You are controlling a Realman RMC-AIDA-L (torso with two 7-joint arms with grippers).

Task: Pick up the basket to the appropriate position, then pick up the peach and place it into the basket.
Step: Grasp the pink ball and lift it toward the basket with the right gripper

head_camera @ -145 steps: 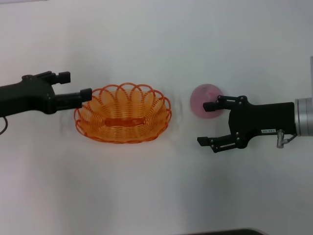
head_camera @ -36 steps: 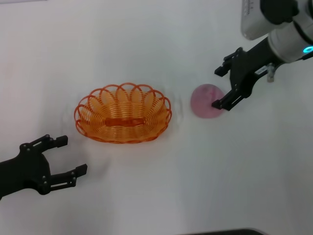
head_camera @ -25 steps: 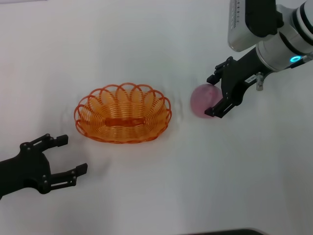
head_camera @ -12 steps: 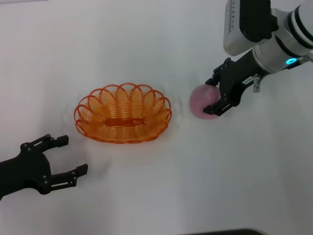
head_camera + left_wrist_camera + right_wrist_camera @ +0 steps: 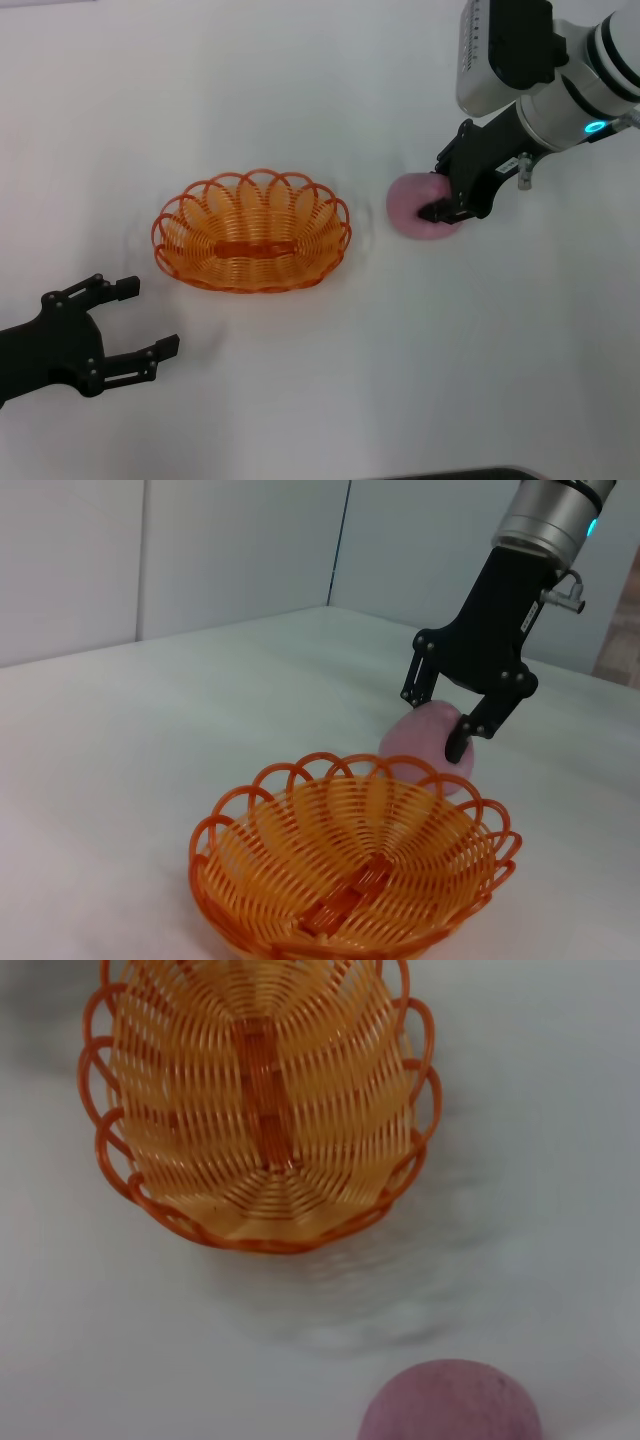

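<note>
The orange wire basket sits on the white table, left of centre; it also shows in the left wrist view and the right wrist view. The pink peach rests on the table to the basket's right. My right gripper has come down over the peach, closing, with one finger on each side. The near fingertip touches the peach. In the right wrist view the peach lies at the frame edge and no fingers show. My left gripper is open and empty near the table's front left.
The basket holds nothing. A narrow gap of bare table separates the basket's right rim from the peach. My right arm reaches in from the back right.
My right gripper has swung in from the right and lowered until its fingers straddle the peach, which shifted slightly left. The left arm, earlier at the basket's left rim, is now parked front left.
</note>
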